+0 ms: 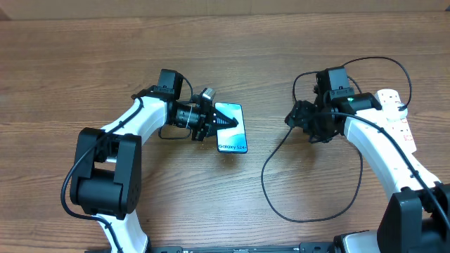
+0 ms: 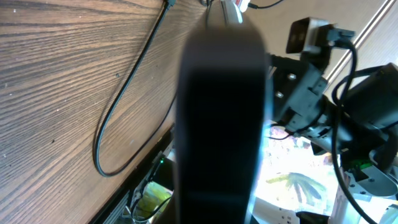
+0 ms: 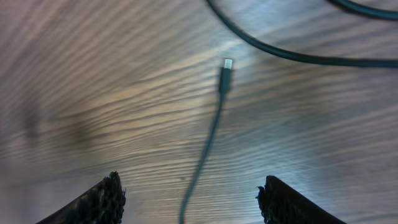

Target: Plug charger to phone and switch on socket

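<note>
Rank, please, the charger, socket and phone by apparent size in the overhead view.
1. charger: its loop spans widest.
2. socket, partly hidden.
3. phone, close to the socket's visible size, so that pair is unsure.

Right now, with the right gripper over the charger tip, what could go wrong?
The connector tip of the charger lies flat on the table ahead of the open right gripper, so the fingers may scrape past it. The phone in the left gripper fills the left wrist view, so port alignment cannot be checked there. The charger's slack loop could snag the right arm.
</note>
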Action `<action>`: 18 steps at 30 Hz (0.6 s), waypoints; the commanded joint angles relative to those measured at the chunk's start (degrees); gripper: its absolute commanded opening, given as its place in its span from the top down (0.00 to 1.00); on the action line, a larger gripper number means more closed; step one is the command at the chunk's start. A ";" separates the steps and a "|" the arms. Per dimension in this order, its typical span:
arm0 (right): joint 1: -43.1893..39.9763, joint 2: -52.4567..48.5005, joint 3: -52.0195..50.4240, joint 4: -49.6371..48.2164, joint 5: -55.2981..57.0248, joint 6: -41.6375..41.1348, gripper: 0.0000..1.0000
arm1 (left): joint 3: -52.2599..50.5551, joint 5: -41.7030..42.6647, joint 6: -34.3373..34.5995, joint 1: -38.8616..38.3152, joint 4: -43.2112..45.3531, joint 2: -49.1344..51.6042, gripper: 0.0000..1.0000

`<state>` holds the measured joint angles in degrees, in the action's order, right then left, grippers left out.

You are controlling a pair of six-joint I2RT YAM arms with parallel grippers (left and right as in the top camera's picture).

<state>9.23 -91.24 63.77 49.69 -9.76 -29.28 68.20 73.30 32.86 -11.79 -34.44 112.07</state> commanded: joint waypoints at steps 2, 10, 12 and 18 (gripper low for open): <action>1.79 0.59 -0.74 -0.61 6.47 -2.47 0.30 | 0.42 2.12 -0.94 -0.07 0.22 -1.49 0.96; 9.94 -1.31 -0.74 -1.25 16.04 -8.61 0.31 | 0.42 2.16 -0.94 -0.04 0.20 -1.49 0.96; 12.04 -3.28 -0.74 -1.57 16.87 -9.57 0.30 | 0.42 3.06 -0.94 -0.04 0.17 -1.49 0.96; 13.16 -10.99 -0.74 -4.63 18.38 -9.51 0.22 | 0.42 5.68 -1.22 0.09 0.07 -1.49 0.96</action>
<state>22.61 -98.78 63.31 46.26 5.65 -37.58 68.20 74.70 32.84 -11.79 -34.48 112.07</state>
